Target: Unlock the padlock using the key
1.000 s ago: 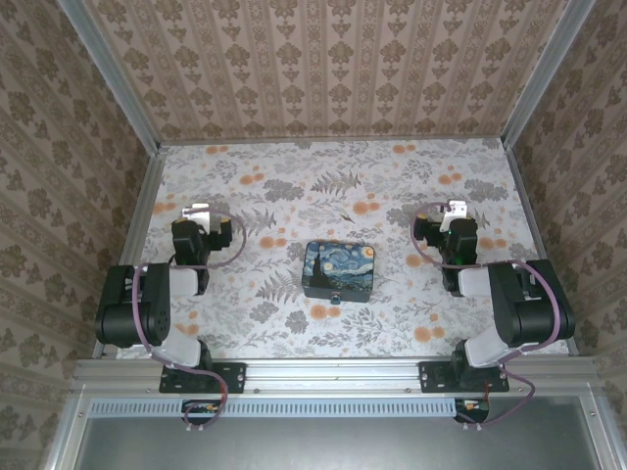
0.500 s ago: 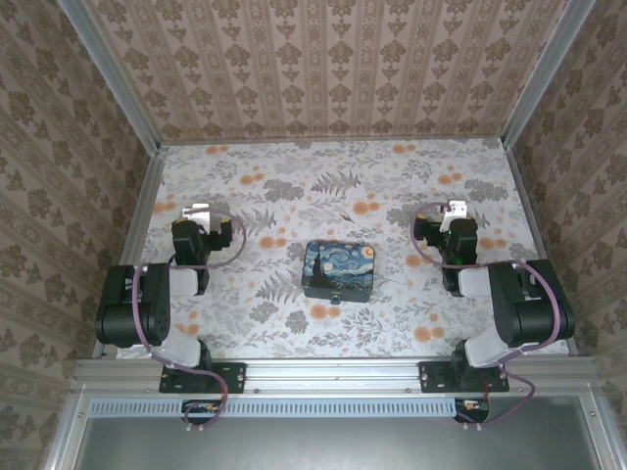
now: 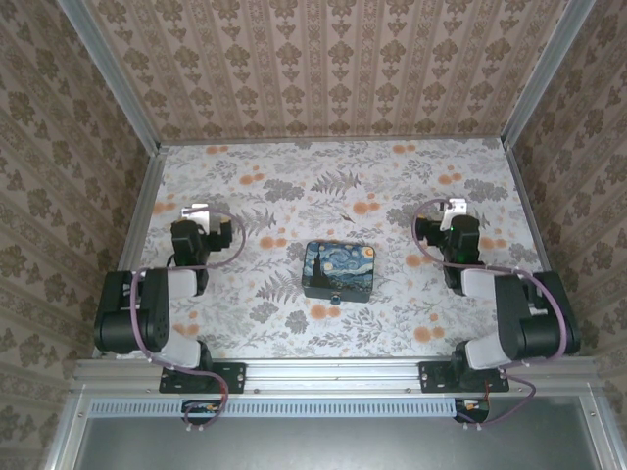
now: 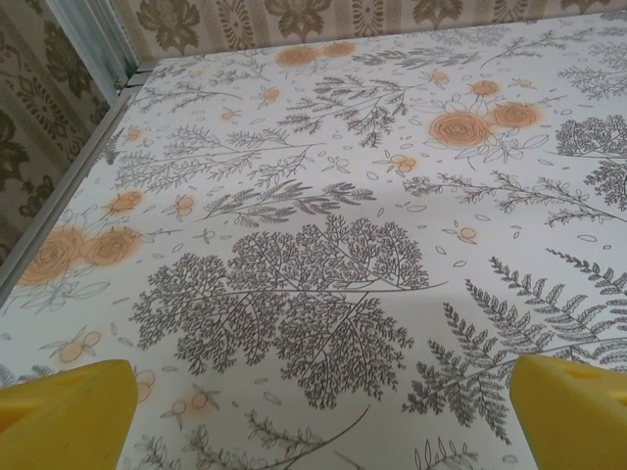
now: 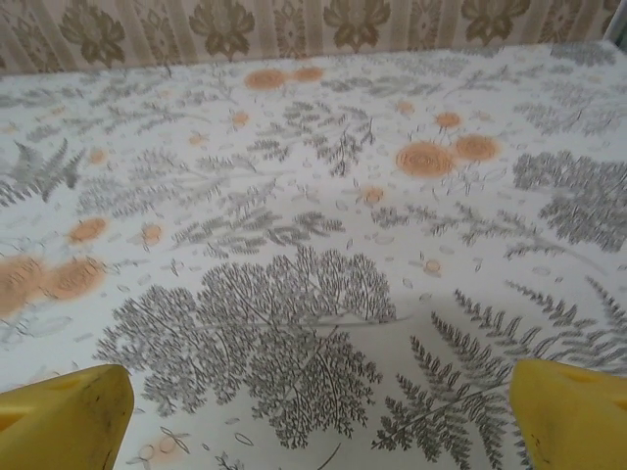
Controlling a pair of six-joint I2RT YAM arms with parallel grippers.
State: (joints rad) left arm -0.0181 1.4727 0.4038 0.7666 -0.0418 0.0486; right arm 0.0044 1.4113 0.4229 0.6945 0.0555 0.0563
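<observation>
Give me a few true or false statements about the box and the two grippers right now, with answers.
1. The starry-night box sits between the two arms. True.
2. The left gripper is holding something. False: it is open and empty.
3. The right gripper is open. True.
4. The box rests against the back wall. False: it stands in the middle of the table.

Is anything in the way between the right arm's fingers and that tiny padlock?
Only the blue box itself: the padlock sits on its near side, so the box's right corner lies between it and the right arm's fingers.
</observation>
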